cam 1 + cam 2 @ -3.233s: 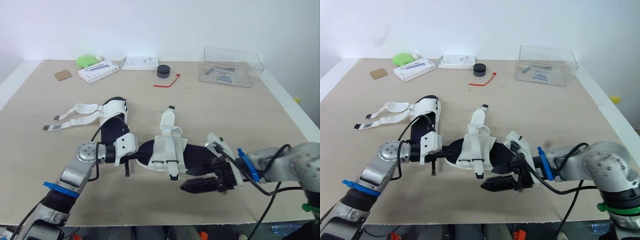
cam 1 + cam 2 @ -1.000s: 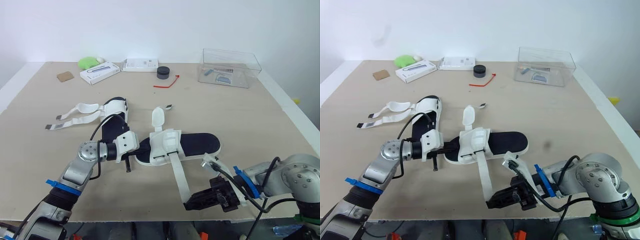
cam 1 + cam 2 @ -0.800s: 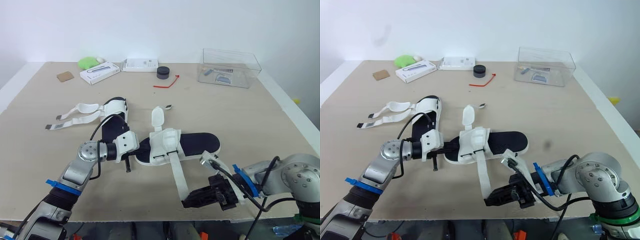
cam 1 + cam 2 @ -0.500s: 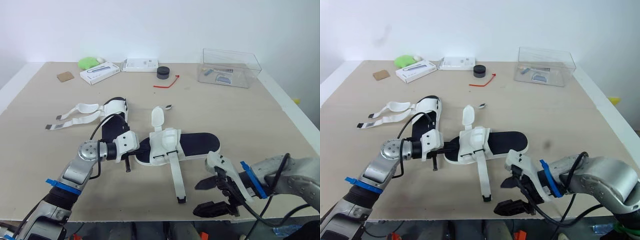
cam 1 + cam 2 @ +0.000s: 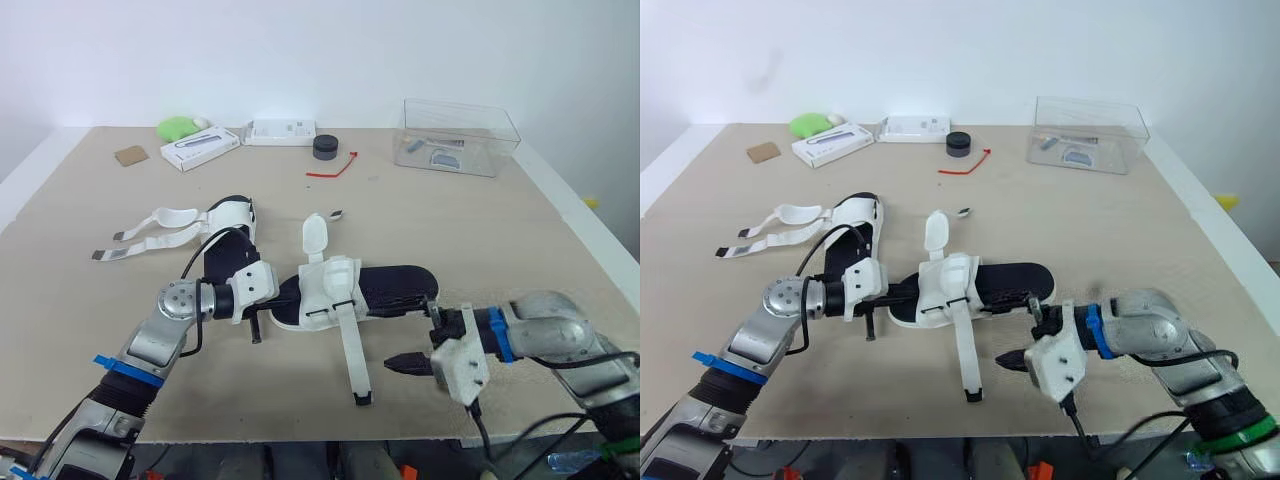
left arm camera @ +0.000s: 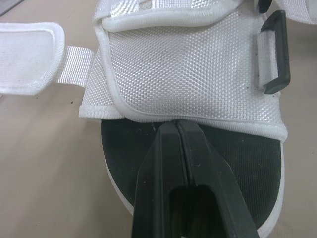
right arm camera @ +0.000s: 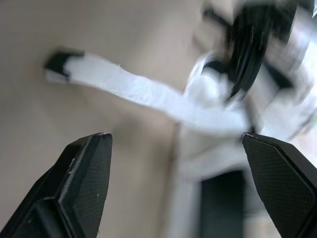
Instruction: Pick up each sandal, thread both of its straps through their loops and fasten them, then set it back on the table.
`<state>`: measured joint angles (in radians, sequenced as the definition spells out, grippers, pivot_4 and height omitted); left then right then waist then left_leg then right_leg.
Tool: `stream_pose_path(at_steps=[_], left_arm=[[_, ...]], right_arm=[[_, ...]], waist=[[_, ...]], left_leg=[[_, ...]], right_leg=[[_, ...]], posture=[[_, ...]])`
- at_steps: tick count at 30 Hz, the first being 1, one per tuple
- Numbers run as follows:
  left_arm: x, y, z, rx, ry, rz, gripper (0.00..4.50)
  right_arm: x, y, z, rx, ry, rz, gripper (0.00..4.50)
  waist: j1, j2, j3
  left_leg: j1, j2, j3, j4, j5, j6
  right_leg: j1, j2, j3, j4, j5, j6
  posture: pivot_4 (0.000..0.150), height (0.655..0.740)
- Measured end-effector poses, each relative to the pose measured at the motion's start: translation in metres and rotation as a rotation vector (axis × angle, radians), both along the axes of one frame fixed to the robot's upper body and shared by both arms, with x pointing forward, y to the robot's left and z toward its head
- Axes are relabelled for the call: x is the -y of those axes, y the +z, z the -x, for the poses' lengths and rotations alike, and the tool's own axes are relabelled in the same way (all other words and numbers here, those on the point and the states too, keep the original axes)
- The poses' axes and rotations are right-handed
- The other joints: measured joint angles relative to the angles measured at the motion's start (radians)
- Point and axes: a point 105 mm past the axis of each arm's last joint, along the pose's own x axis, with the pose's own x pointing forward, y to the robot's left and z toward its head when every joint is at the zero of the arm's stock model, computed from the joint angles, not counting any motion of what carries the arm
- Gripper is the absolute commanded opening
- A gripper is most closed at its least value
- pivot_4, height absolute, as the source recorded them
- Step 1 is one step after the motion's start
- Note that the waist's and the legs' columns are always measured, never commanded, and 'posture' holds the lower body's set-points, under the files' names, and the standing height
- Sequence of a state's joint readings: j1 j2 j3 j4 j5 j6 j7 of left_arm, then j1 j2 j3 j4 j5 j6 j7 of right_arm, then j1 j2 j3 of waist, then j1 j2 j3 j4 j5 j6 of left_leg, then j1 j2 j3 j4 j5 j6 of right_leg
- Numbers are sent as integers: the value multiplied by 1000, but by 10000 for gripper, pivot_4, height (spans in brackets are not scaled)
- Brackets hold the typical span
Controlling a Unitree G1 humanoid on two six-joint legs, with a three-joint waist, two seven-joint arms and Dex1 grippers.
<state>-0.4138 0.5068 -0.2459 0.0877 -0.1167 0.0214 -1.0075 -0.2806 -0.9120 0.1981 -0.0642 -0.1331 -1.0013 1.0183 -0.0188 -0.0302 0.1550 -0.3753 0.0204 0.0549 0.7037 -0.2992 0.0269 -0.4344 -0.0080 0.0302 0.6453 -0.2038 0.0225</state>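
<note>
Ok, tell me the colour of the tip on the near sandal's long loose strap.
Black tip on a white strap; clearest in the left eye view.

- The near sandal (image 5: 400, 280) lies flat, sole down, in the middle of the surface toward its near edge, with its length running left to right. It has a black footbed, a white sole rim and a white mesh upper (image 6: 188, 64) over its left half.
- Its long strap (image 5: 350, 350) comes out of the upper and lies straight on the surface, unfastened. It points at the near edge and ends in a black tip (image 5: 361, 399).
- Its second strap (image 5: 314, 235) rises loose from the far side of the upper, with its rounded end standing up.
- The far sandal (image 5: 232, 212) lies just left of and beyond the near one. It too has a black footbed and a white upper.
- Its two straps, the upper strap (image 5: 165, 215) and the lower strap (image 5: 140, 243), lie open and flat. They are spread toward the left edge and have dark tips.
</note>
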Motion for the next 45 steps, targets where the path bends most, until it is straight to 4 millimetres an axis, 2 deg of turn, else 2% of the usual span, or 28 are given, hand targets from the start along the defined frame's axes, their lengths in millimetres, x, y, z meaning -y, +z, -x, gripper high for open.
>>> stream_pose_path(at_steps=[4, 7, 13, 18, 26, 30, 35, 36, 45], left_arm=[[0, 0, 0, -1, 0, 0, 0], [-1, -1, 0, -5, 5, -2, 0], [-4, -1, 0, -5, 15, -7, 0], [-3, -1, 2, -6, 16, -7, 0], [-3, -1, 2, -5, 21, -6, 0], [-3, -1, 1, -4, 23, -6, 0], [-3, -1, 1, -4, 28, -2, 0], [-3, -1, 1, -4, 29, -1, 0], [-4, -1, 0, -2, 34, -1, 0]], right_arm=[[-5, -7, 8, 94, 123, -58, 44735], [-10, -5, 10, 141, 171, -91, 44735], [-19, -3, -2, 188, 160, -61, 44735], [-24, -7, -4, 183, 160, -48, 44735], [-28, -5, -8, 170, 144, -85, 44735], [-33, -8, -7, 137, 155, -98, 33669], [-36, -8, -7, 102, 142, -126, 5875], [-36, -8, -8, 99, 134, -127, 1552], [-36, -9, -12, 53, 92, -158, 540]], waist=[[0, 0, 0], [-1, 0, 0], [-2, 0, 0], [-2, 0, 0], [-2, 0, 0], [-2, 0, 0], [-2, 0, 0], [-2, 0, 0], [-2, 0, 0]], left_leg=[[1, 0, 2, 0, 0, 0], [3, 0, 7, 0, 0, 0], [7, 1, 13, 0, 0, 0], [7, 1, 14, -1, 0, 0], [7, 1, 15, -1, 0, 0], [7, 1, 15, -1, 0, 0], [7, 1, 15, -1, 0, 0], [7, 1, 15, -1, 0, 0], [7, 1, 15, -1, 0, 0]], right_leg=[[0, 0, 4, 1, 1, -2], [0, 0, 10, 1, 0, -5], [1, 1, 16, 2, 1, -3], [0, 1, 17, 2, 3, -8], [0, 1, 17, 2, 3, -7], [0, 1, 17, 2, 3, -7], [0, 1, 18, 2, 3, -7], [0, 1, 18, 2, 3, -7], [0, 1, 18, 2, 3, -6]], posture=[[1500, 7400], [1500, 7400], [1500, 7400], [1500, 7400], [1500, 7400], [1500, 7400], [1500, 7400], [1500, 7400], [1500, 7400]])
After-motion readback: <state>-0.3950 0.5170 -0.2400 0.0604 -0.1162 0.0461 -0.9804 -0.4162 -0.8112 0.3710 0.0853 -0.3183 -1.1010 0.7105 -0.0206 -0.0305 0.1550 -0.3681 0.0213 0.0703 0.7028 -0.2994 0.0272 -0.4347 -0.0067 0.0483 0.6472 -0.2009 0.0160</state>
